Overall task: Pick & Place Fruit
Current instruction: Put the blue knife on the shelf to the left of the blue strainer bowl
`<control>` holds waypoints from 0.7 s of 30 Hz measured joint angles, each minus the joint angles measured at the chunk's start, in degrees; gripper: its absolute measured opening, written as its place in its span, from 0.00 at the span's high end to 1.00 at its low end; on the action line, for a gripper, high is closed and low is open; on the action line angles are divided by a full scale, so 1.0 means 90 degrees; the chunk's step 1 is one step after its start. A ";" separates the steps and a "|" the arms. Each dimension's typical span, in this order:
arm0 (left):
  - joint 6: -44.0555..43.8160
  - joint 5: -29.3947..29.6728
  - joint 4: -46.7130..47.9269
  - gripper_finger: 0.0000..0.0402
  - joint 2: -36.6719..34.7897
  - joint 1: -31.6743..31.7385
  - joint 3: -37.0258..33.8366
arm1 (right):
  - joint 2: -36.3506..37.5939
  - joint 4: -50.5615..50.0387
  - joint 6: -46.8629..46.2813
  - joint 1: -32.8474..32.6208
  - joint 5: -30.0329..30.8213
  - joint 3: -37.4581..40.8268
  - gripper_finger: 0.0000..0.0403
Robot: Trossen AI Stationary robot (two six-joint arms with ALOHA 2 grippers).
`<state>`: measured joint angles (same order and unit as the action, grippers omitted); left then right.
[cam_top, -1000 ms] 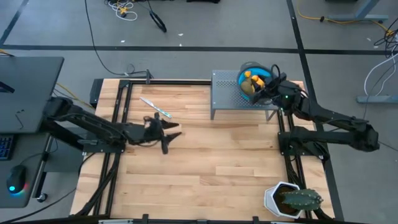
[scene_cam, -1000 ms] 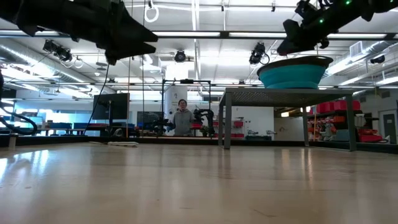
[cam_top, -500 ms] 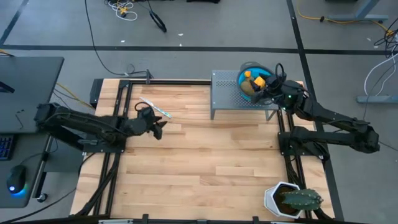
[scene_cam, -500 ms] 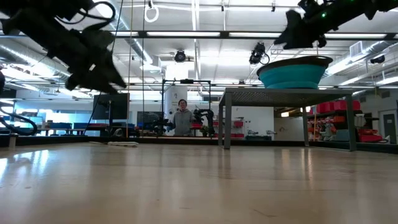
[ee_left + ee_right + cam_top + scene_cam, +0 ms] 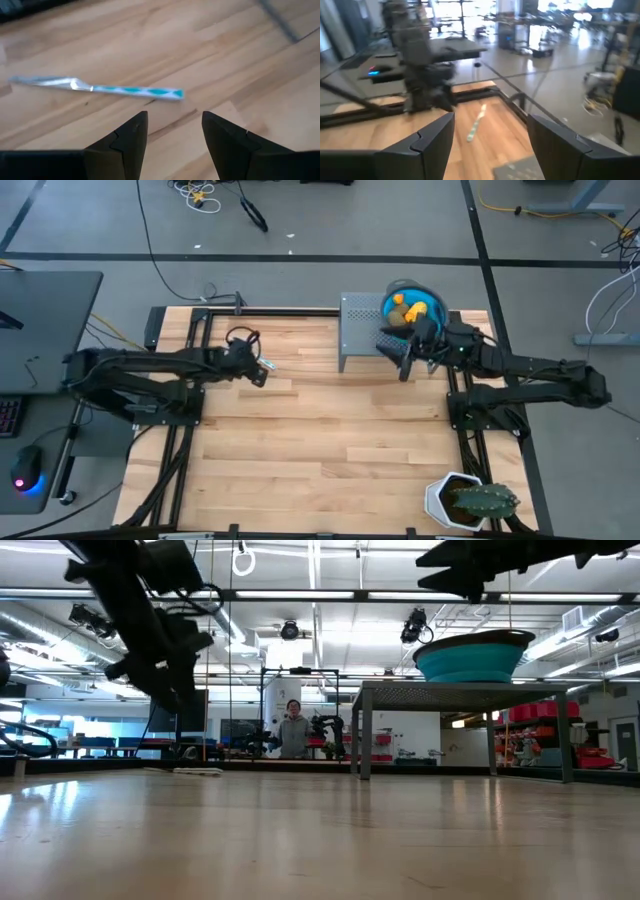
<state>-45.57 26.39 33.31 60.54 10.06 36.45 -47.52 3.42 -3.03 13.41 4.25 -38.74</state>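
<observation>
Both arms moved: right gripper [image 5: 396, 350] pulled off the bowl [image 5: 436, 301] to the stand's [image 5: 360, 320] front edge, fingers spread, empty. Fruit [image 5: 405, 308] sits in bowl, long axes unclear. Left gripper [image 5: 172, 131], open, hovers over the stick [image 5: 95, 88].

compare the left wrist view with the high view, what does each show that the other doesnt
Only the left wrist view shows the teal pattern along the stick, and the open gap between the left gripper fingers, with nothing held. Only the high view shows the blue bowl with fruit in it on the grey stand, the right gripper open beside it, and a potted cactus. Both show the stick lying flat on the wooden table just ahead of the left gripper.
</observation>
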 joint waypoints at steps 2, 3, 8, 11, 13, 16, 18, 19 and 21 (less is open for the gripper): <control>0.0002 -0.0185 0.0019 0.51 0.0348 0.0170 0.0069 | -0.0106 0.0173 0.0272 -0.0235 -0.0002 0.0000 0.36; -0.0007 -0.0239 0.0016 0.51 0.0505 0.0252 0.0087 | -0.0118 0.0190 0.0407 -0.0344 -0.0002 0.0000 0.36; -0.0512 -0.0383 -0.0041 0.51 0.1160 0.0771 0.0113 | -0.0149 0.0334 0.0780 -0.0720 0.0009 0.0001 0.36; -0.0904 -0.0401 -0.0176 0.51 0.1443 0.1053 0.0111 | -0.0142 0.0504 0.0775 -0.0826 0.0012 0.0002 0.36; -0.0925 -0.0400 -0.0353 0.51 0.1583 0.1195 0.0113 | -0.0142 0.0573 0.0774 -0.0884 0.0012 0.0002 0.36; -0.0894 -0.0388 -0.0594 0.51 0.1624 0.1379 0.0113 | -0.0142 0.0649 0.0775 -0.0947 0.0015 0.0000 0.36; -0.0895 -0.0362 -0.0717 0.51 0.1622 0.1481 0.0113 | -0.0142 0.0656 0.0774 -0.0983 0.0015 0.0001 0.36; -0.0878 -0.0330 -0.0704 0.51 0.1622 0.1539 0.0113 | -0.0142 0.0653 0.0774 -0.1000 0.0015 0.0000 0.36; -0.0842 -0.0313 -0.0624 0.51 0.1622 0.1653 0.0113 | -0.0142 0.0655 0.0772 -0.1032 0.0015 0.0000 0.36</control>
<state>-53.15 23.57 27.69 75.13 24.94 37.47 -48.80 9.32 3.92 4.12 4.38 -38.74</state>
